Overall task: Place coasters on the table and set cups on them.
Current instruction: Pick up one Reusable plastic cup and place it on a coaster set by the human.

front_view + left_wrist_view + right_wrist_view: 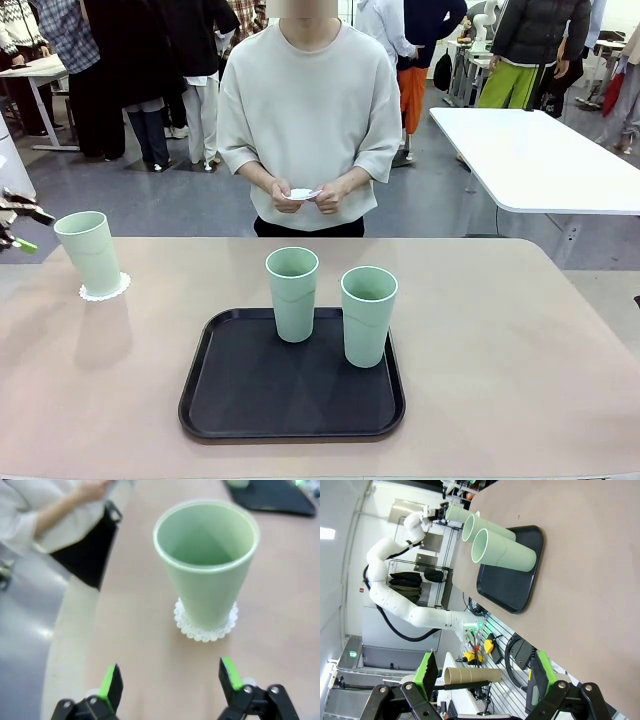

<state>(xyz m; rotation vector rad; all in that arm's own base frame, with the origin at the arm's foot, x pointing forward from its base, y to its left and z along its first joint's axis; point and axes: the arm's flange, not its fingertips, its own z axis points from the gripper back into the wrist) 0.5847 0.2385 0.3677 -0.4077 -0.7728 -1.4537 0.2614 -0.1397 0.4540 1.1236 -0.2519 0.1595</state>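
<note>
Front view, far left edge: L gripper (28, 228) sits just beside the left cup (90, 250), not touching it. In the L wrist view its green pads (111, 680) are spread wide w/ nothing between them. The left cup stands upright on a coaster (105, 292) at the table's (520, 340) left side, the scalloped rim showing around the cup's base.

Centre: black tray (290, 400) at the lower middle of the frame, w/ the middle cup (292, 293) and the right cup (368, 315) upright on it, near each other but apart. Behind them, at upper centre, the person's hands (283, 195) hold a small white disc (302, 194) at waist level, off the table.

R wrist view, bottom of the frame: R gripper (485, 675) is spread wide, empty, well apart from the tray and cups.
</note>
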